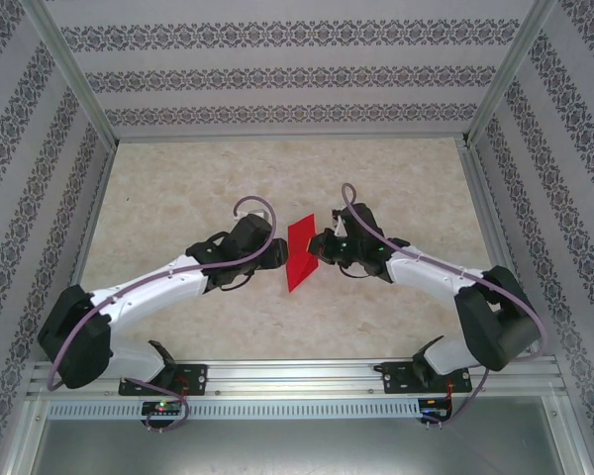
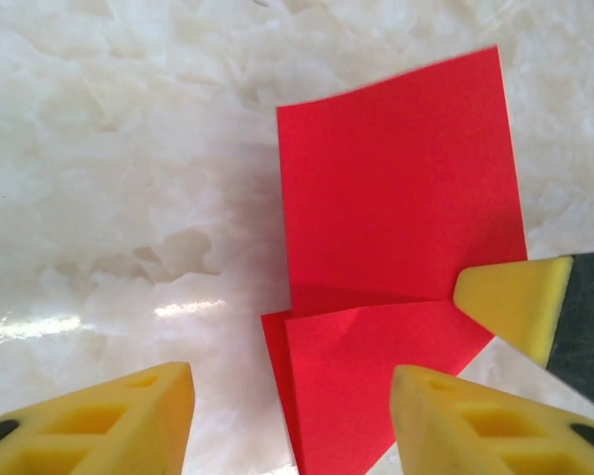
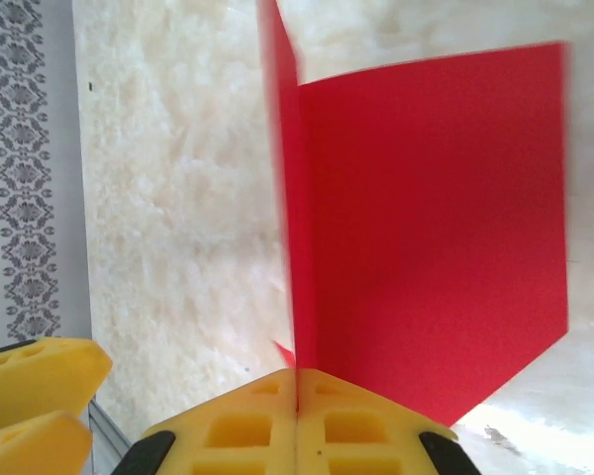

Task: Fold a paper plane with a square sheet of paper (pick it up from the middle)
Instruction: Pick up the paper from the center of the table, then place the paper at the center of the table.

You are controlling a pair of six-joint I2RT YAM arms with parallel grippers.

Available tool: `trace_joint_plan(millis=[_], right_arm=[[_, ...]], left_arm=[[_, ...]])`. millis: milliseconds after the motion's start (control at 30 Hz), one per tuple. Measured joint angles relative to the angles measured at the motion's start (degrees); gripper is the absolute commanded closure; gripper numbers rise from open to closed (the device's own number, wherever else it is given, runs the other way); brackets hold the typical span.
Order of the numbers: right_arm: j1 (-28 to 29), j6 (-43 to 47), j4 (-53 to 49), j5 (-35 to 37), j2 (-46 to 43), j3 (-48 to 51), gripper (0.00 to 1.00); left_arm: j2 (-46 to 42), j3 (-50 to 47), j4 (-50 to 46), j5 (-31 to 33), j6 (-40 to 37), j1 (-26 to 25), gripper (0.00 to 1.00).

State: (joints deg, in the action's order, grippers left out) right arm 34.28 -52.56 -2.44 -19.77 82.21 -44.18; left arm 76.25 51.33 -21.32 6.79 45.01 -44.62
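The red square sheet of paper is lifted off the table between the two arms, bent along a crease into two flaps. My right gripper is shut on its edge; in the right wrist view the yellow fingertips pinch the paper at the crease. My left gripper stands open just left of the sheet. In the left wrist view its jaws are spread wide, the paper lies ahead and partly between them, and a right fingertip touches the paper's edge.
The beige marbled table top surrounds the arms. Patterned walls and an aluminium frame box in the workspace. The left gripper's yellow fingers show at the lower left of the right wrist view.
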Motion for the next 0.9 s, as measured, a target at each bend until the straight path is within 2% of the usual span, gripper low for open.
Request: trace_joint_plan(millis=[233, 433, 567, 700, 900], right_arm=[[2.86, -1.92, -6.03, 9.84, -2.49, -6.71, 1.0], [3.87, -5.27, -8.68, 17.77, -3.72, -9.46, 1.0], [4.02, -10.23, -9.42, 19.76, -0.96, -9.44, 1.0], [5.09, -16.61, -8.28, 21.33, 3.08, -7.67, 1.0], [5.49, -23.58, -7.96, 21.7, 6.6, -5.7, 1.0]], left_arm=[[-7.17, -0.87, -0.9, 2.25, -4.9, 0.48, 0.26], [-9.9, -3.58, 0.72, 3.91, -11.17, 0.66, 0.25], [-9.31, -6.75, 4.68, 3.5, -16.28, 0.74, 0.24], [-7.17, -9.97, 10.88, 2.19, -20.63, 0.74, 0.15], [-1.07, -10.58, 15.02, 0.42, -26.25, 0.74, 0.05]])
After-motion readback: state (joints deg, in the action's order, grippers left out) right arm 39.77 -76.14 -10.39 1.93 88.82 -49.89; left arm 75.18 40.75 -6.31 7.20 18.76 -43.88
